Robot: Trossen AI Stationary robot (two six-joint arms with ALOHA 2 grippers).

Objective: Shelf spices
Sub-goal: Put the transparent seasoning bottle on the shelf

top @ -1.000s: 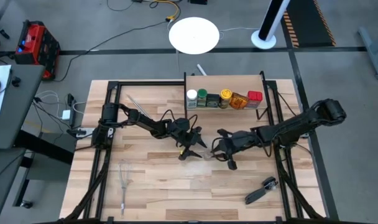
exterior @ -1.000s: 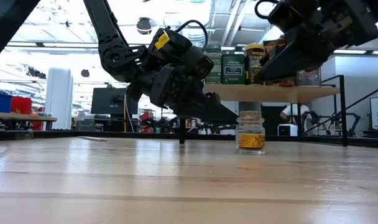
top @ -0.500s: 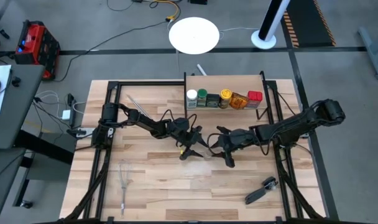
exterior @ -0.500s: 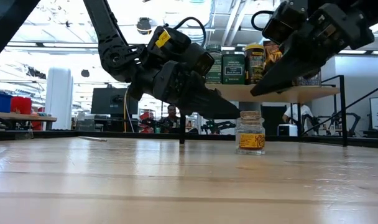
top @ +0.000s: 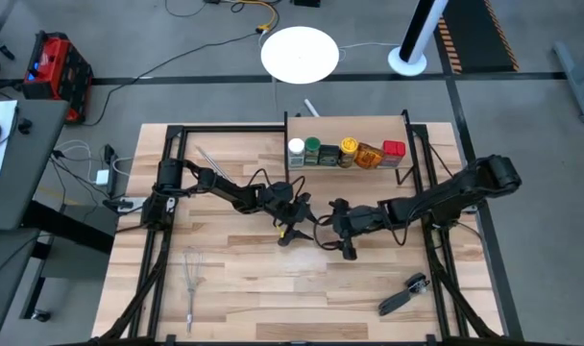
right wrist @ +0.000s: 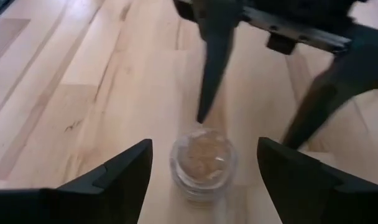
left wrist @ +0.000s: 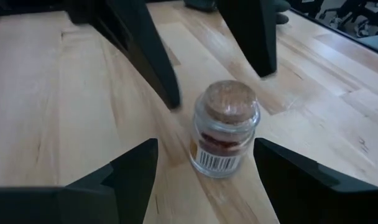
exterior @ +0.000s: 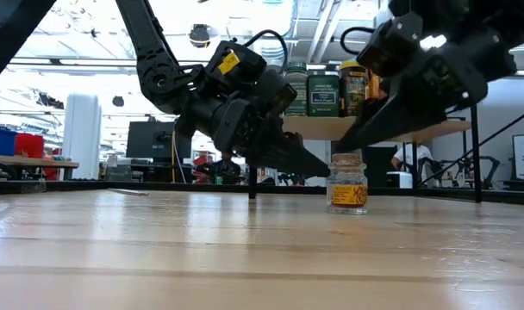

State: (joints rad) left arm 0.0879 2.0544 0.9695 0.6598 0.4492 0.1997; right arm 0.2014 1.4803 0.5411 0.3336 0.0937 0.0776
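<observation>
From above, six spices [top: 345,152] already line the shelf [top: 404,130], while both arms meet mid-table over one last jar. At table level, that cork-topped glass jar [exterior: 346,182] stands upright between the left gripper [exterior: 309,161] and the right gripper [exterior: 355,131]. Both wrist views show wide-spread fingers and nothing gripped, so closing on the smooth round glass seems next.

Two dark jointed arms, black cables looping along them; left arm [exterior: 219,95] bears yellow sticker; tapered matte-black fingers [left wrist: 127,177] on each gripper.
</observation>
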